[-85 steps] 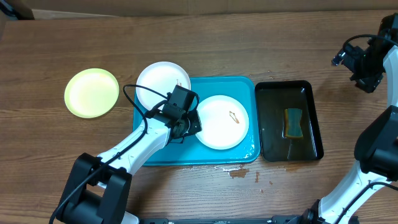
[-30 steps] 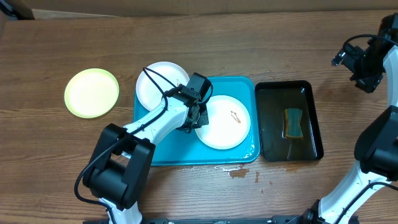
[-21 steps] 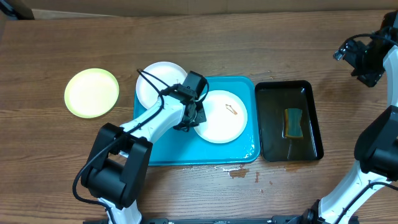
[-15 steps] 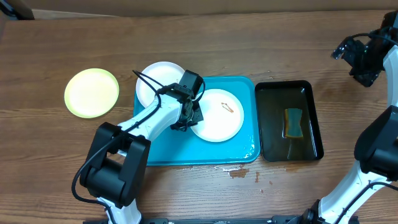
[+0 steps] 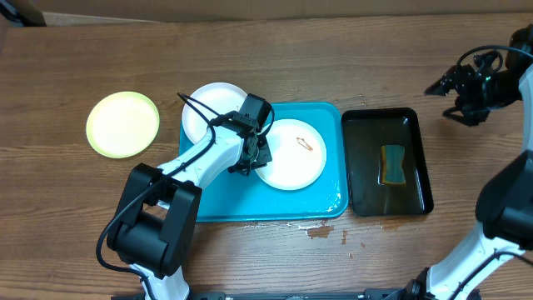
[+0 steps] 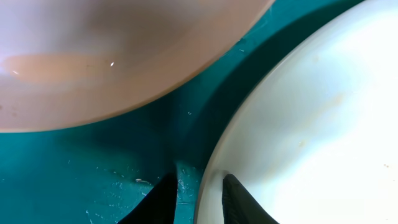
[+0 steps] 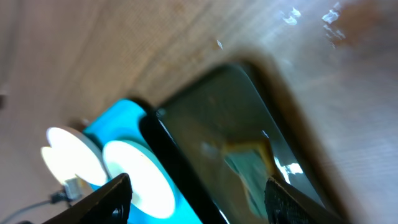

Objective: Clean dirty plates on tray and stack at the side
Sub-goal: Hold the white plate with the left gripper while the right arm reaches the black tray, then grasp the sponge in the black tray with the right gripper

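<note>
Squarely between left jaws: rim of white plate (image 6: 311, 124), on tray (image 6: 93, 168).

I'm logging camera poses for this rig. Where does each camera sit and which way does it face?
Overhead: fixed above the table, looking straight down; shows the right gripper and the left gripper at the smeared white plate on the turquoise tray.
Left wrist: just above the tray, looking along its own fingers, which straddle that plate's rim.
Right wrist: at the table's right, facing obliquely down over the black tray; its spread fingers show.
Shared: all three see that plate and the turquoise tray.
</note>
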Available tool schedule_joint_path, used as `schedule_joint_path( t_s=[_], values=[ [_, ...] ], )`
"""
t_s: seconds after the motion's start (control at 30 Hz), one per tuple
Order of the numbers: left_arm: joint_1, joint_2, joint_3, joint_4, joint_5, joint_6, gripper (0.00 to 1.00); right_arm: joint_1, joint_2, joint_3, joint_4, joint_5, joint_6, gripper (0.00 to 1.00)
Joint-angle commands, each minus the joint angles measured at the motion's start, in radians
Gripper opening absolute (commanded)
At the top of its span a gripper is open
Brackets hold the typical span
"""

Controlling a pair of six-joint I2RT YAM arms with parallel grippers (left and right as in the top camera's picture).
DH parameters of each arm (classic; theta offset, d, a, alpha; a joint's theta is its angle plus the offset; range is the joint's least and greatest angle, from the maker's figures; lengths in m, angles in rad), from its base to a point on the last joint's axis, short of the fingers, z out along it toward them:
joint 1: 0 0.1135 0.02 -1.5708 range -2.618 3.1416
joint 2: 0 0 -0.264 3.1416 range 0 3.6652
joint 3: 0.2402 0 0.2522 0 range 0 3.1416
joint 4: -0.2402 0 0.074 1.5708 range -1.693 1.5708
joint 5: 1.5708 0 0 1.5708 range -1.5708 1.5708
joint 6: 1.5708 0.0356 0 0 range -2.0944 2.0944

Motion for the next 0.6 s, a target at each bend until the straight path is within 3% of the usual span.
schedule_joint_path(
  t_s=[0.0, 0.27, 0.47, 0.57],
  values=[
    [0.002, 0.007, 0.0, 0.004, -0.018, 0.016, 0.28, 0.043, -0.109, 0.016, -0.045, 0.158, -0.034, 0.73],
    [0.001, 0.007, 0.0, 0.008, -0.017, 0.016, 0.35, 0.142, -0.166, -0.008, -0.204, 0.258, -0.047, 0.75],
    [0.002, 0.007, 0.0, 0.007, -0.017, 0.016, 0.35, 0.243, -0.166, -0.109, -0.198, 0.299, -0.032, 0.75],
    [0.002, 0.007, 0.0, 0.007, -0.017, 0.016, 0.36, 0.307, -0.166, -0.196, -0.138, 0.386, 0.041, 0.75]
  ],
)
